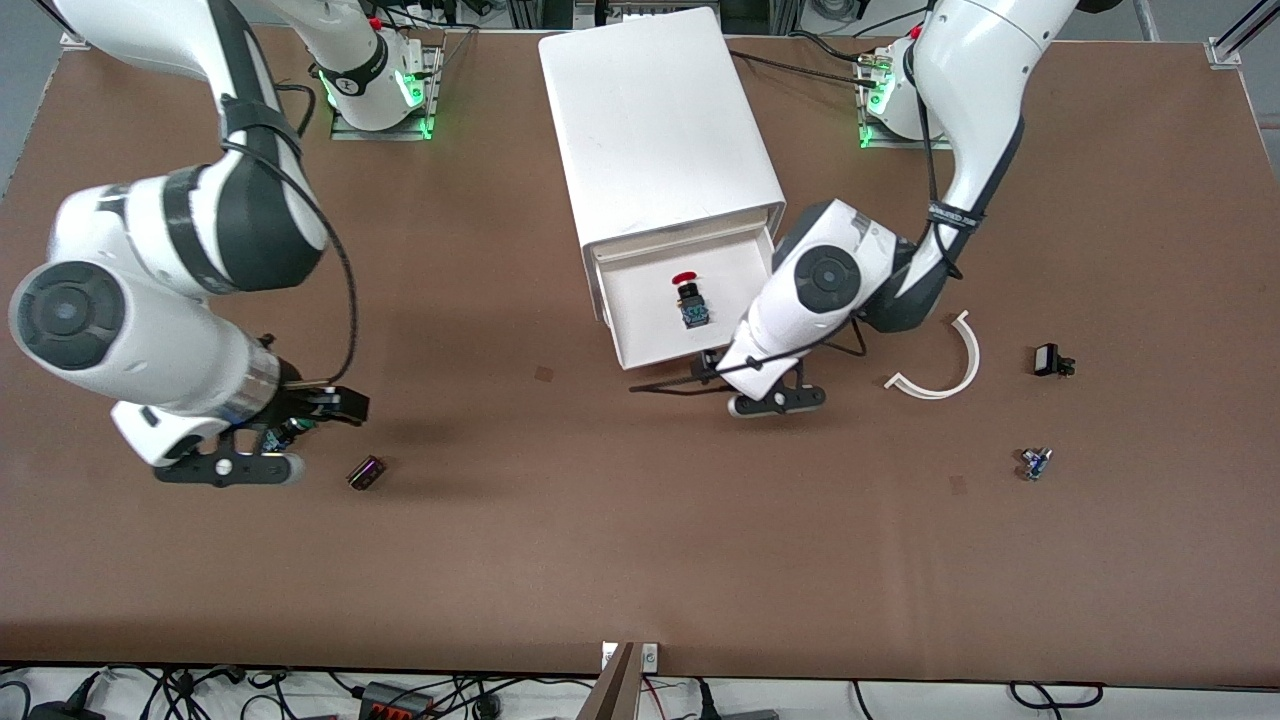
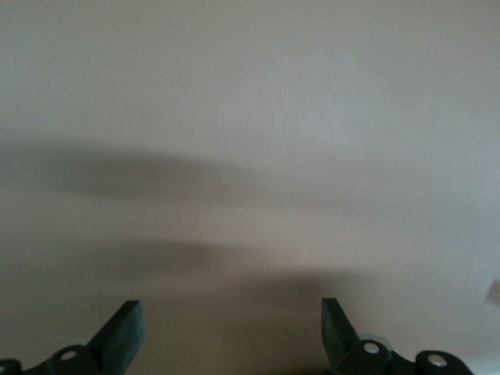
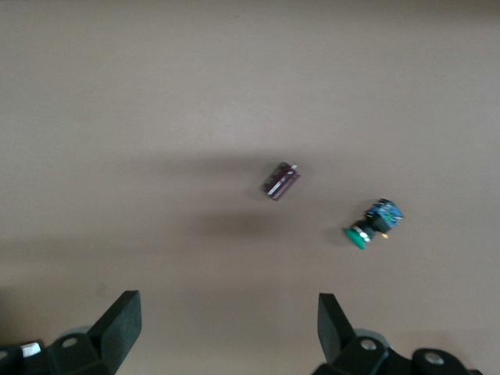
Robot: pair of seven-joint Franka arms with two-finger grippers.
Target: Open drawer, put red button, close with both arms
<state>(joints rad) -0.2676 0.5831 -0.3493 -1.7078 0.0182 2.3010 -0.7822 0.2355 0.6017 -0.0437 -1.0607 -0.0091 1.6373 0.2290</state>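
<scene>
Red button (image 1: 688,297) is lying in the open drawer (image 1: 640,340). I am holding my left gripper (image 2: 230,332) wide before the drawer front, ready to push, while my right gripper (image 3: 226,328) is moving wide open over the desk (image 1: 600,560).

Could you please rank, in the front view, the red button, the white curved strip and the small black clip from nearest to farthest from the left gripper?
From the left gripper, open, at the drawer's front corner:
1. The red button, in the open drawer.
2. The white curved strip, on the table toward the left arm's end; clearly farther than the button.
3. The small black clip, farther toward that end.
</scene>
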